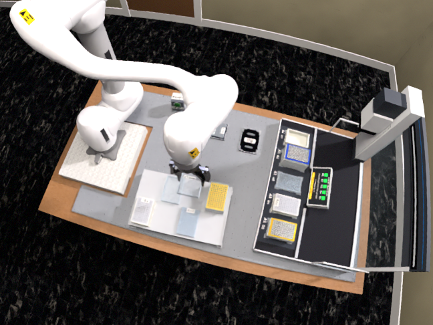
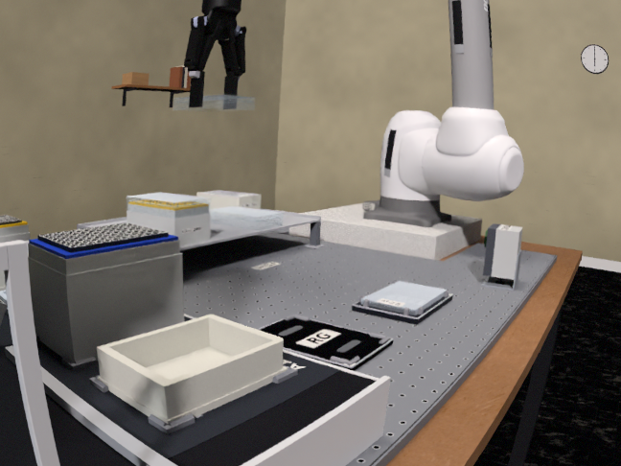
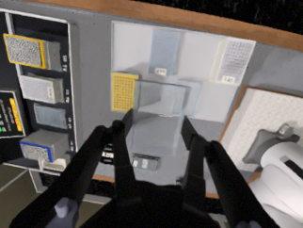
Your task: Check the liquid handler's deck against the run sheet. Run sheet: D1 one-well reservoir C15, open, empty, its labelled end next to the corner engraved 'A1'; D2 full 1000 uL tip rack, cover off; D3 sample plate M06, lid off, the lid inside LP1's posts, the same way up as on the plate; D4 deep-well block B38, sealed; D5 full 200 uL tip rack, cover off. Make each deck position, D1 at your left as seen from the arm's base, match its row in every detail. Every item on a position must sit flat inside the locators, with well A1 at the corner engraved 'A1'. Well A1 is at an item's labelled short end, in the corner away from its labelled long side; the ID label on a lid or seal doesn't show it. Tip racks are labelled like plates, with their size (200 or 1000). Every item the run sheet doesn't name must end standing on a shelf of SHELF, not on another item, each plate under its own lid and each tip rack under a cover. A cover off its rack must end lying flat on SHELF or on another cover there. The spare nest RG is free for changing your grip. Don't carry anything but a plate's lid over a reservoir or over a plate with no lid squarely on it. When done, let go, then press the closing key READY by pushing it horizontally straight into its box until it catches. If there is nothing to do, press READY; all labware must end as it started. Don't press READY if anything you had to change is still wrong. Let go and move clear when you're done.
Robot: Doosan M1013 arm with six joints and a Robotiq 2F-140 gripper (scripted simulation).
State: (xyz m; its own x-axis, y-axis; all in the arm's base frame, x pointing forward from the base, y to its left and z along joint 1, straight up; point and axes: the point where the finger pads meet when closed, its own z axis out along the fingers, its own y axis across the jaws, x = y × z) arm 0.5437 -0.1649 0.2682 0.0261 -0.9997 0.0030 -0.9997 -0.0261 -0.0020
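My gripper (image 1: pixel 190 177) (image 2: pixel 213 94) (image 3: pixel 157 118) is shut on a clear, box-shaped cover (image 1: pixel 188 187) (image 2: pixel 213 103) (image 3: pixel 157 118) and holds it level, high above the white SHELF (image 1: pixel 164 214) (image 3: pixel 132 42). On SHELF stand a yellow tip rack (image 1: pixel 216 197) (image 3: pixel 123 91), a white labelled item (image 1: pixel 142 210) (image 3: pixel 233 60), a bluish cover (image 1: pixel 188 222) (image 3: pixel 165 44) and another clear cover (image 1: pixel 170 190), partly hidden under the held one. The deck carries the white reservoir (image 1: pixel 297 138) (image 2: pixel 190 359), a blue-rimmed tip rack (image 1: pixel 297 155) (image 2: pixel 103 235), a plate (image 1: pixel 289 183), a white-topped block (image 1: pixel 286 204) and a yellow-rimmed tip rack (image 1: pixel 281 229).
A lid (image 1: pixel 220 132) (image 2: pixel 403 299) lies in the nest by the arm. The black RG nest (image 1: pixel 250 137) (image 2: pixel 327 342) holds nothing. The READY key box (image 1: pixel 177 101) (image 2: pixel 504 253) stands near the arm's base. A status panel (image 1: pixel 319 188) sits beside the deck.
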